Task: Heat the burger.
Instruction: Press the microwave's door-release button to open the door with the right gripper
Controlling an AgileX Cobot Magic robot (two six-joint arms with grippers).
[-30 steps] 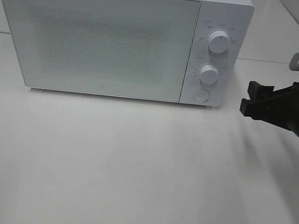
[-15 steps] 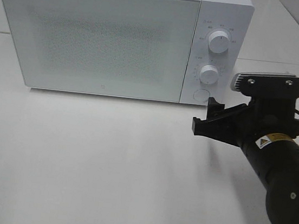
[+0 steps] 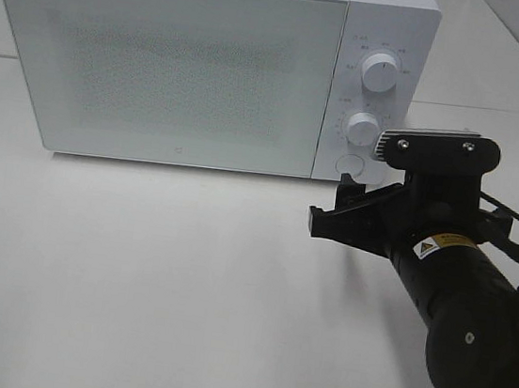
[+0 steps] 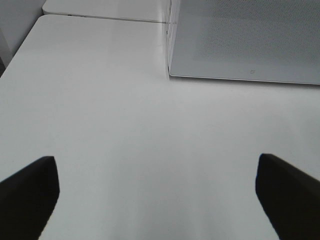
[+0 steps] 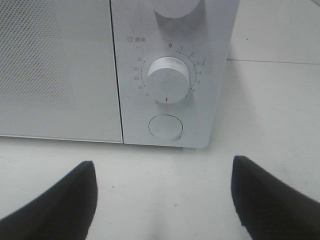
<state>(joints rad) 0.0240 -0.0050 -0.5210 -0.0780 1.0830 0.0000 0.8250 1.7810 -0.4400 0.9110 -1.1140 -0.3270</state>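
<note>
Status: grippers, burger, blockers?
Right gripper open, empty, facing microwave button. Left gripper open, empty. Burger not in view. Door shut.

One white microwave [image 3: 161,68] carries two round knobs [image 3: 380,73] and one round button [image 3: 349,164]. One bench [image 3: 135,283] lies beneath it. One left end effector [image 4: 157,195] and one right end effector [image 3: 332,203] show, each with two dark fingers [image 4: 30,195]

Microwave [image 3: 209,65] ahead of the right fingers [image 5: 60,210]: smooth white casing, satin sheen. Door panel [image 3: 161,68]: fine dotted grain. Timer knob [image 5: 167,80]: smooth, plastic-looking face. Round button [image 5: 165,126]: smooth plastic. Fingers: matt black. Surface [image 3: 135,283] beneath them: white, smooth, faintly glossy.
</note>
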